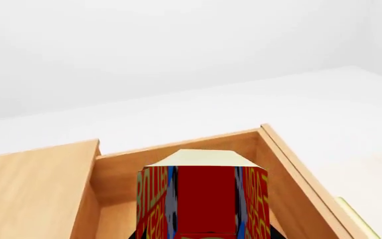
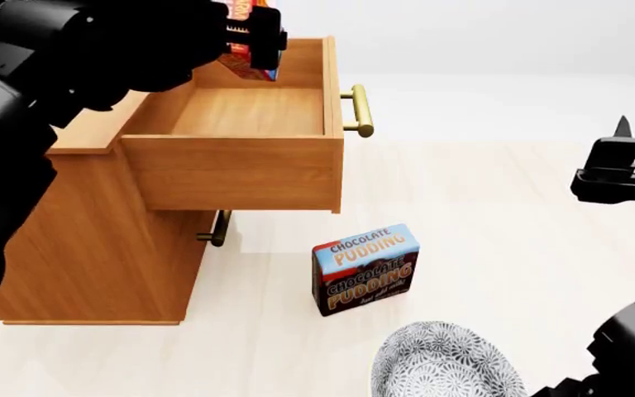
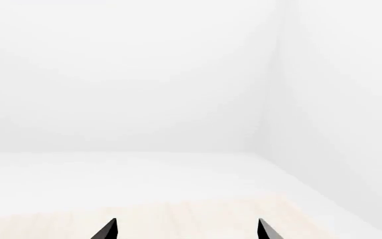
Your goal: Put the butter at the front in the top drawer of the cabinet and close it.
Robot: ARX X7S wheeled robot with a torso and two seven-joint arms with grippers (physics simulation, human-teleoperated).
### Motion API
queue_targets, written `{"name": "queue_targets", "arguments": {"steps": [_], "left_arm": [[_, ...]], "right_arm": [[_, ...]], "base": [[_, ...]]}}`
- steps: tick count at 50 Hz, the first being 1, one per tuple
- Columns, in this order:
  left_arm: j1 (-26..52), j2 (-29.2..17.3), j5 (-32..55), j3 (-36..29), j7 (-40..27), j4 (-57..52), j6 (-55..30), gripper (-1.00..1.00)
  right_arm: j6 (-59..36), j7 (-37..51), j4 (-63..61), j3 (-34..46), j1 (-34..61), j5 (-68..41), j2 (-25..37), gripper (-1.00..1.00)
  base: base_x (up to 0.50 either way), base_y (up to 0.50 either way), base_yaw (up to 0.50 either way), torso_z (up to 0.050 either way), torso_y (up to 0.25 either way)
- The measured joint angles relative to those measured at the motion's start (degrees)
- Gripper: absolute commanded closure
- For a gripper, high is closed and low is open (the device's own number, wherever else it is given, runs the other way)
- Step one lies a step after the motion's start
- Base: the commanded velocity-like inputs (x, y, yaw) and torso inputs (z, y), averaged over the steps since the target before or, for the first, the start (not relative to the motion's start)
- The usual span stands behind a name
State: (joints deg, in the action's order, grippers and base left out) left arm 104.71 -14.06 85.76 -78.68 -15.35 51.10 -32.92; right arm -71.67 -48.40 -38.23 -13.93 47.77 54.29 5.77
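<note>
Butter (image 1: 204, 196) gripped in left end effector (image 2: 254, 37).
Open top drawer (image 2: 235, 169) lies below it; right end effector (image 3: 187, 230) spread wide, empty.

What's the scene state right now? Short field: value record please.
top drawer: pulled open, inside looks empty
cabinet: lower drawer shut
butter: red box held in left pincer, above the open drawer's far end, not yet released
right pincer: open, holding nothing, away from the cabinet
chocolate pudding box: upright on the floor in front of the cabinet
patterned bowl: on the floor near the pudding box
task stage: butter not yet placed, drawer not yet closed
</note>
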Motion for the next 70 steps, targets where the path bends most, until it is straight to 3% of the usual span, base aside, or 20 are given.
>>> {"name": "queue_targets", "arguments": {"steps": [27,51,70], "left_arm": [[-1.0,3.9,-0.7,-0.1,1.2,7.1,1.0,1.00],[-1.3,10.6,-4.2,-2.1,7.2,19.8,2.9,1.00],[-2.7,12.9,-7.2,-0.9,9.1,23.2,3.4,1.00]], "right_arm": [[-0.8,0.5,-0.6,-0.6,-1.0,-1.1,0.5,-1.00],[-2.6,-0.2,-1.9,-0.7,-1.5,-0.9,1.7,-1.00],[-2.9,0.0,-1.9,-1.0,-1.6,-1.3,1.9,-1.00]], "base": [[0.00,0.00,0.00,0.000,0.002],[0.00,0.00,0.00,0.000,0.001],[0.00,0.00,0.00,0.001,0.001]]}}
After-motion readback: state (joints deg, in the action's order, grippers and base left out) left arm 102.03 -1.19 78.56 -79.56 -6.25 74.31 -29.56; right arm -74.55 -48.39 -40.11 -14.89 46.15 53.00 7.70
